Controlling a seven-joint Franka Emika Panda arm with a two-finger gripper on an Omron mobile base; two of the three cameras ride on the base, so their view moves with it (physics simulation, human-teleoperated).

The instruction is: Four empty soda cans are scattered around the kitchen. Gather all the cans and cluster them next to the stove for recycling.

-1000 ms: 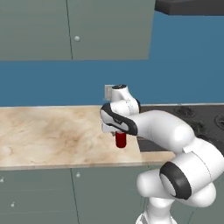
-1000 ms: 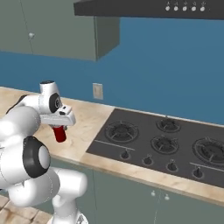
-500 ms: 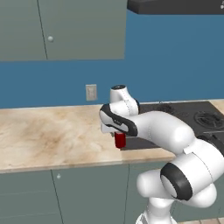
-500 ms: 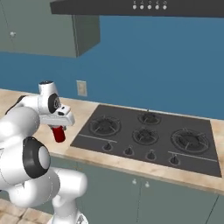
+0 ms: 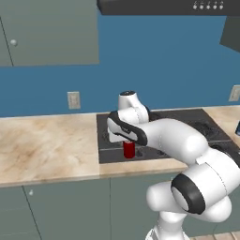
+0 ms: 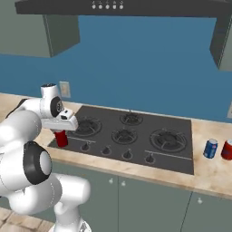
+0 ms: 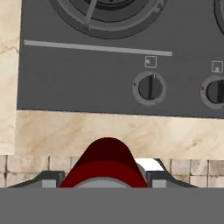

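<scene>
One red soda can (image 5: 128, 149) is seen pinched upright between the jaws of the gripper (image 5: 127, 144), carried clear of the counter's front strip, which lies directly beneath it, just in front of the stove's left part. Two stove knobs (image 7: 150, 86) are seen just ahead of the gripper. Far off to the gripper's right, beyond the stove, a blue soda can (image 6: 210, 148) and a second red can (image 6: 227, 149) are seen standing side by side on the counter (image 6: 213, 170).

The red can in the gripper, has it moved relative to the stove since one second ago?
Yes. The red can was over the bare counter beside the stove; now it hangs over the counter's front strip, just in front of the stove's left part.
</scene>
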